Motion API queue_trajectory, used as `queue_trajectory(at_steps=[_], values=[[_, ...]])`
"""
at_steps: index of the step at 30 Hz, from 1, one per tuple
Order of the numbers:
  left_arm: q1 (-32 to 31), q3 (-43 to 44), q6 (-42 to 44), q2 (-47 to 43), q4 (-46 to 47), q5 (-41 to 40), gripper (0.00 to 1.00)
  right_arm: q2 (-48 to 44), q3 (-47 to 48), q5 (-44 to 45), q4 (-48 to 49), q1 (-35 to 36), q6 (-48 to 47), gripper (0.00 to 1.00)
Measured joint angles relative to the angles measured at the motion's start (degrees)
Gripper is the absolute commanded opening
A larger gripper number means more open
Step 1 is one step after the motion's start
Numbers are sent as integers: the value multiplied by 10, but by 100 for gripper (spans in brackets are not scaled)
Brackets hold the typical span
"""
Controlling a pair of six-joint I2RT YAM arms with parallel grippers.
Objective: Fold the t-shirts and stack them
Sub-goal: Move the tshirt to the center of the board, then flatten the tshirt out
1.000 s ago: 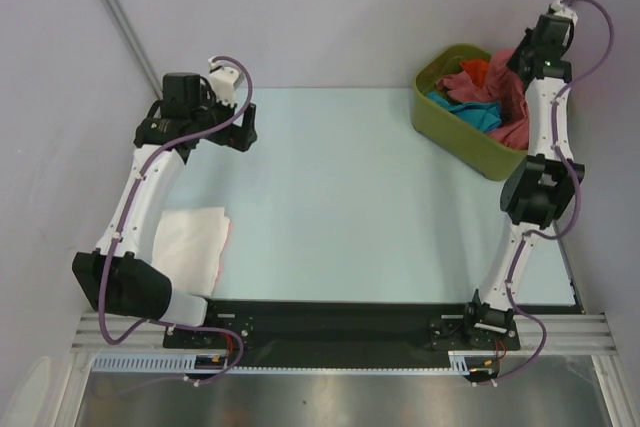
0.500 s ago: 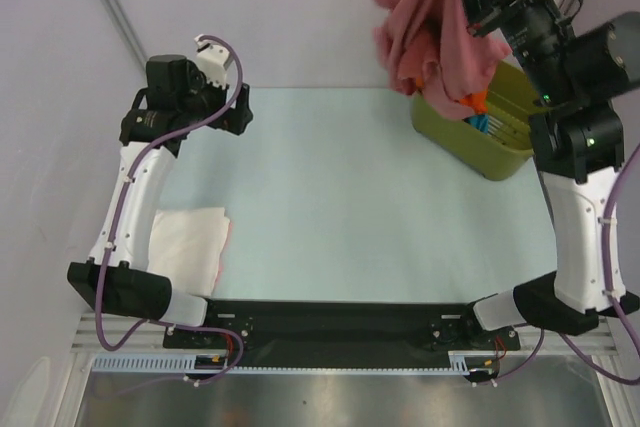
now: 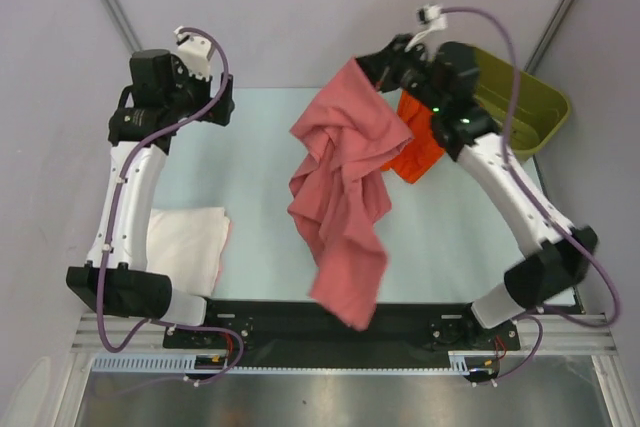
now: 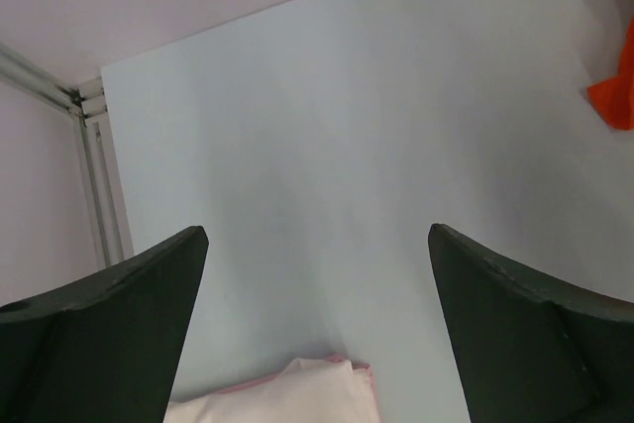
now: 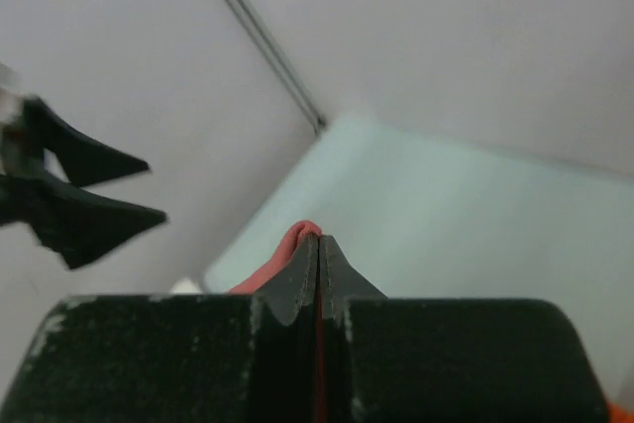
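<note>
My right gripper (image 3: 368, 69) is shut on the top edge of the salmon-red t-shirt (image 3: 340, 197), which hangs crumpled in the air over the middle of the table. In the right wrist view a fold of that salmon-red t-shirt (image 5: 297, 241) pokes out between the pressed-together fingers of the right gripper (image 5: 318, 241). The bright orange t-shirt (image 3: 420, 145) shows just under the right arm, outside the bin. A white t-shirt (image 3: 187, 247) lies folded at the near left, also at the bottom of the left wrist view (image 4: 297, 391). My left gripper (image 3: 222, 105) stands open and empty at the far left (image 4: 317, 245).
The olive-green bin (image 3: 535, 107) sits at the far right corner, behind the right arm. The pale table (image 3: 260, 147) is bounded by walls at the back and sides. A corner of the orange t-shirt (image 4: 614, 98) reaches the right edge of the left wrist view.
The right arm lifted the salmon-red t-shirt out of the bin and swung it left over the table. The orange t-shirt came out too, the bin stayed in place, and the left arm drew back slightly.
</note>
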Motion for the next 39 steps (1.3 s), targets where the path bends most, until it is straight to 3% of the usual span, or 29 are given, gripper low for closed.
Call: queue_trajectory(at_steps=[3, 4, 6, 7, 10, 14, 18, 23, 30, 32, 33, 35, 39], values=[[0, -38, 6, 0, 10, 7, 100, 105, -16, 7, -19, 15, 7, 0], [0, -55, 10, 0, 12, 13, 100, 141, -9, 7, -39, 24, 0, 5], [0, -90, 13, 4, 13, 28, 100, 218, 30, 6, -96, 43, -17, 43], [0, -105, 15, 6, 14, 36, 100, 253, 59, 10, -130, 52, -28, 69], [0, -146, 15, 16, 16, 55, 100, 323, 139, 39, -221, 66, -61, 89], [0, -174, 14, 26, 23, 71, 100, 303, 138, 129, -275, 48, -106, 91], [0, -178, 8, 37, 38, 84, 99, 234, 58, 226, -275, -8, -135, 88], [0, -178, -12, 46, 48, 98, 99, 244, 33, 345, -262, -51, -142, 94], [0, -178, -20, 45, 51, 102, 100, 336, 37, 470, -217, -30, -113, 86], [0, -178, -20, 45, 51, 106, 100, 356, 37, 490, -208, -26, -112, 57], [0, -178, -20, 44, 51, 109, 99, 363, 38, 497, -202, -24, -111, 25], [0, -178, -20, 43, 51, 113, 100, 373, 44, 507, -196, -22, -106, 0], [0, -178, -20, 38, 51, 115, 100, 370, 53, 507, -188, -23, -103, 0]])
